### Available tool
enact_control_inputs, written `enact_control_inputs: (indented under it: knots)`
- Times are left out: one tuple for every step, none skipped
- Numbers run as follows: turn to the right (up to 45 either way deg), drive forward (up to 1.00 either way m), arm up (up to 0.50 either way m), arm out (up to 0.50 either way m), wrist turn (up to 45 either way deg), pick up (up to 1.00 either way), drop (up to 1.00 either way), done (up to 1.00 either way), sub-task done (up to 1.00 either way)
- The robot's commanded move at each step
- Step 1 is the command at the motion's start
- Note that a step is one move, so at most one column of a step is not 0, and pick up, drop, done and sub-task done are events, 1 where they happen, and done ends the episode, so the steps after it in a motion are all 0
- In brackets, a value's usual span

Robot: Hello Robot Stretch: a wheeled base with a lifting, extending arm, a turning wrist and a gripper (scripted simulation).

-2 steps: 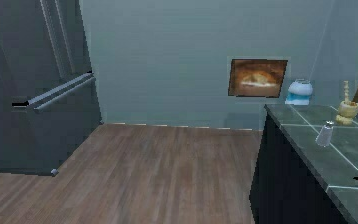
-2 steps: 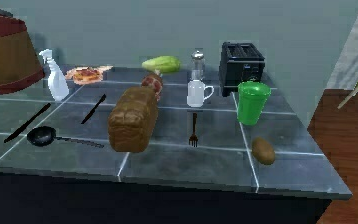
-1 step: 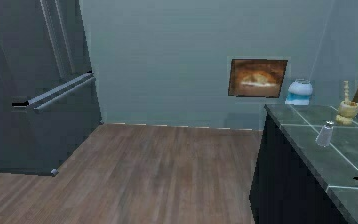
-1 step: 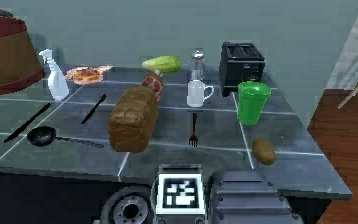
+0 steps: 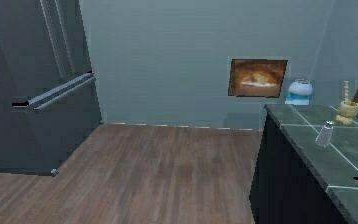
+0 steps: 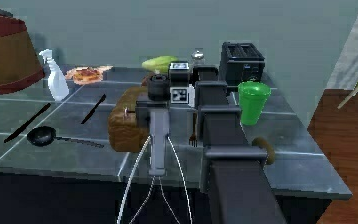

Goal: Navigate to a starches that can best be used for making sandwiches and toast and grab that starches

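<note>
bread: brown loaf point(image 6: 125, 118) lying mid-bench point(image 6: 47, 160) in arm side view, just left of the arm's end; its rt part is hidden behind arm hw.
fingers: point(image 6: 159, 150) thin pair low in front of the loaf. Can't tell if they hold anything, since the loaf sits on the bench right behind them.
arm: dark bar point(image 6: 232, 175) rising from bottom edge, over bench centre.
bench near edge: runs along bottom of arm side view; black ladle point(image 6: 42, 135) & dark utensils point(image 6: 27, 122) lie near it at left.
bench rt end: edge slants down past green cup point(image 6: 253, 102); wood floor point(image 6: 342, 130) beyond it.
back row: spray bottle point(image 6: 49, 72), plate w/ food point(image 6: 87, 74), yellow-green item point(image 6: 160, 64), black toaster point(image 6: 241, 62) along the wall.
fwd lane: wood floor open ahead up to teal wall point(image 5: 157, 60).
fwd left: dark fridge point(image 5: 37, 90), handles jut toward the lane.
fwd right: bench's dark front borders the lane; shaker point(image 5: 326, 133) sits near its edge.
far wall: framed pic point(image 5: 258, 77).
</note>
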Motion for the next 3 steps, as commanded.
enact_control_inputs:
  knots:
    - [0.0, 0.00, 0.00, 0.00, 45.0, 0.00, 0.00, 0.00, 0.00]
    - [0.0, 0.00, 0.00, 0.00, 45.0, 0.00, 0.00, 0.00, 0.00]
    - [0.0, 0.00, 0.00, 0.00, 45.0, 0.00, 0.00, 0.00, 0.00]
